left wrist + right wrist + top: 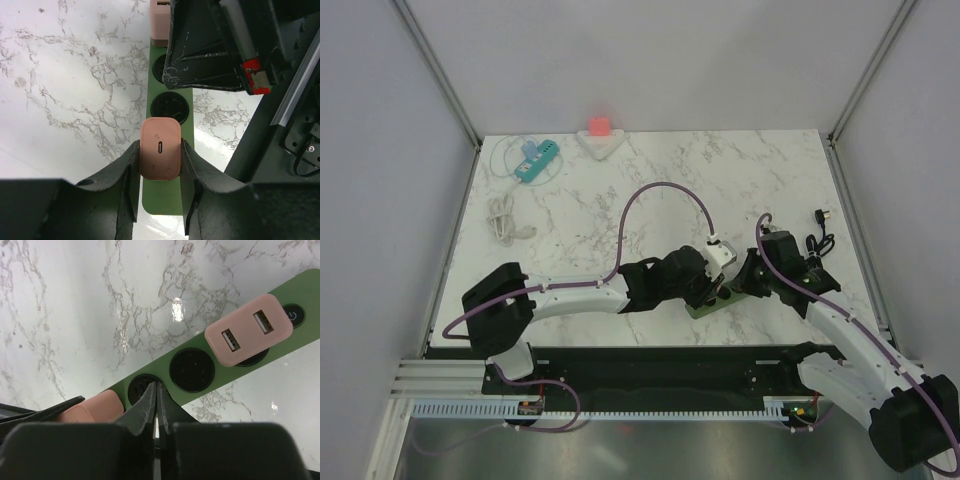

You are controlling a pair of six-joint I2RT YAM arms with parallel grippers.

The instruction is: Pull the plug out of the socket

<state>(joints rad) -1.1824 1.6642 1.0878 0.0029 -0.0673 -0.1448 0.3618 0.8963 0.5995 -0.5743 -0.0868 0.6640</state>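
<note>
Plug [160,148]: small salmon-pink charger block w/ rounded corners and one slim oval port in the middle of its face. It sits in the end socket of a green power strip [161,197], at the near end of the strip, low in the left wrist view. Two empty round black sockets lie above it. Past those is a 2nd pink adapter [248,330] w/ two rectangular USB ports, next to the strip's round switch.

Strip location: low centre of the marble bench [620,190] in the top view, between the two arms, mostly covered by them.

Left arm reaches from lower left across to frame centre, forearm nearly level. Left end effector [160,165] is closed on the plug, w/ one black finger [131,175] pressed flat against each long side.

Right arm comes in from lower right, bent toward centre. Right end effector [156,392] is fully closed, tips touching each other, nothing between them. The tips are down at the strip beside the socket next to the plug; probably resting on the green body, but contact isn't clear.

Orientation: plug's port face points straight up at the left wrist cam. Its long side runs along the strip, top to bottom in that view. In the right wrist view the strip's long axis runs diagonally, lower left to upper right.

Elsewhere, top view: teal power strip [535,160] upper left, white cable coil [502,215] below it, black cord [817,240] at right.
</note>
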